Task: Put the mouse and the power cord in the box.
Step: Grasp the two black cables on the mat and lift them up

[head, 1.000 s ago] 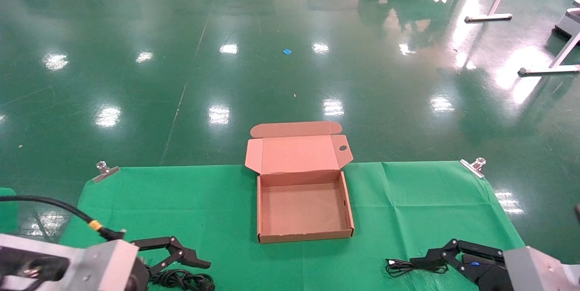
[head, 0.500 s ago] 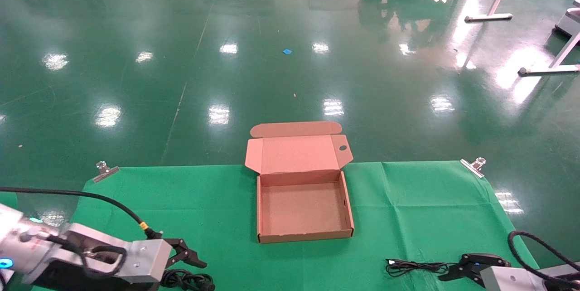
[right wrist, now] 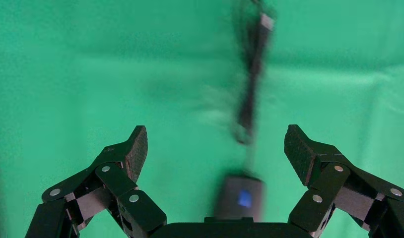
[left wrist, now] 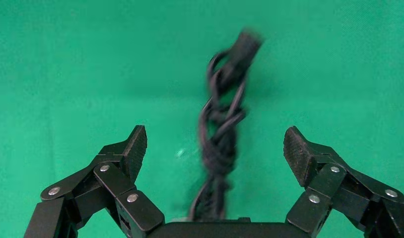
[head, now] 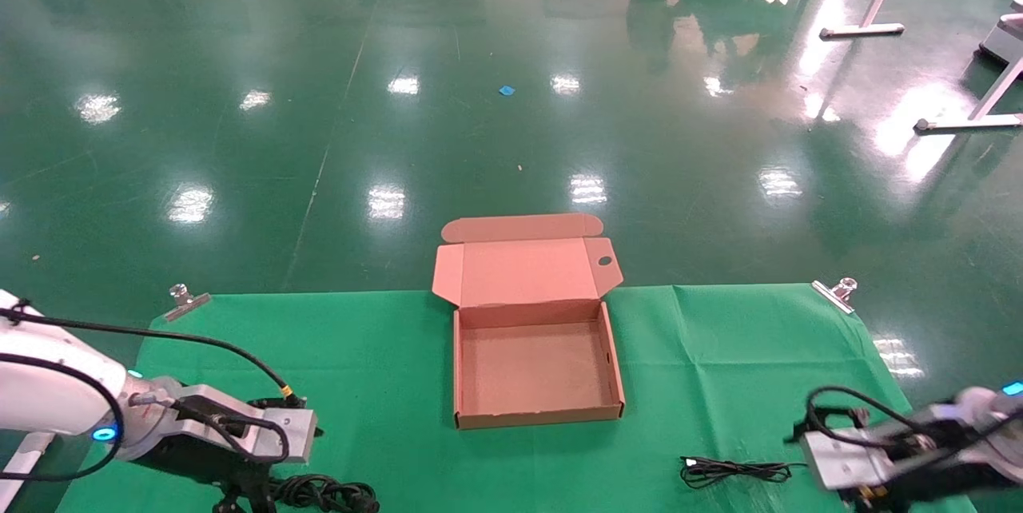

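Green cloth covers the worktop (head: 384, 337), held at its far corners by metal clips (head: 185, 299), and the box (head: 534, 373) of brown corrugated cardboard sits at its middle with the lid flap folded back and the tray bare. The left tool (left wrist: 215, 148) is at the near left corner, pointing down at the cloth with its jaws spread wide; the power cord (left wrist: 221, 144) lies bundled on the cloth directly between the two pads (left wrist: 136, 146), and neither pad touches it. In the head view the same cord's loops (head: 328, 491) show at the near edge just beside the left wrist. The right tool (right wrist: 216, 148) is over the near right corner, also spread wide and pointing down. The mouse (right wrist: 239, 196) lies on the cloth between its pads, its blue wheel showing, with its thin cable (right wrist: 252, 79) trailing away from it; in the head view that cable (head: 731, 471) lies coiled just left of the right wrist. Both task things are on the cloth, well apart from the box.
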